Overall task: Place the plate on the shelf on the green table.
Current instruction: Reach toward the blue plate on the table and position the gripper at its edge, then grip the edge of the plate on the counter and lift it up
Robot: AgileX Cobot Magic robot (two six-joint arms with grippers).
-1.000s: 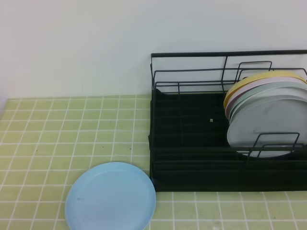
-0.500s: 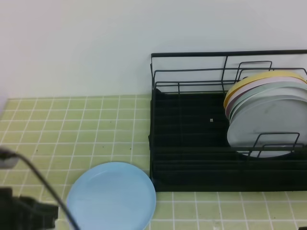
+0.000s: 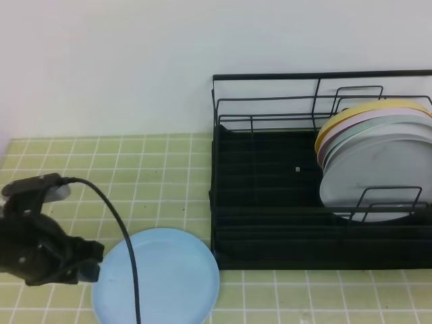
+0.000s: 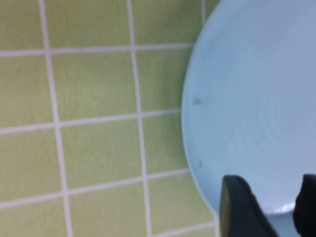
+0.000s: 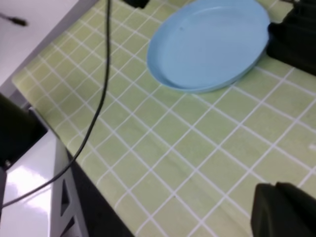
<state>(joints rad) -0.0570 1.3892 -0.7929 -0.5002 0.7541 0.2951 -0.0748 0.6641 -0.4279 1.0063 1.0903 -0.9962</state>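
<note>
The plate (image 3: 156, 277) is a round, smooth disc of light-blue plastic with a shallow raised rim, lying flat on the green table (image 3: 162, 175), a surface of small pale yellow-green square tiles set in white grout. The plate's right edge comes up just beside the front left corner of the shelf (image 3: 270, 202).

The shelf is a black wire rack on a black ribbed tray base, with thin upright wire dividers and a rail along the back. At its right end several plates (image 3: 374, 162) stand on edge, leaning together: a yellow one at the back, then pinkish and pale ones, with a matte grey-white one in front.

The left gripper (image 3: 91, 264) is a blocky black assembly at the plate's left rim, with a black cable (image 3: 118, 223) arching from it over the plate. In the left wrist view its two dark fingers (image 4: 242, 210) stand apart, with the plate's pale surface showing in the gap between them; whether they touch the plate cannot be told.

The right gripper (image 5: 284, 215) shows only as a dark block at the bottom of its own view, above bare tiles well apart from the plate; its jaws are together.
</note>
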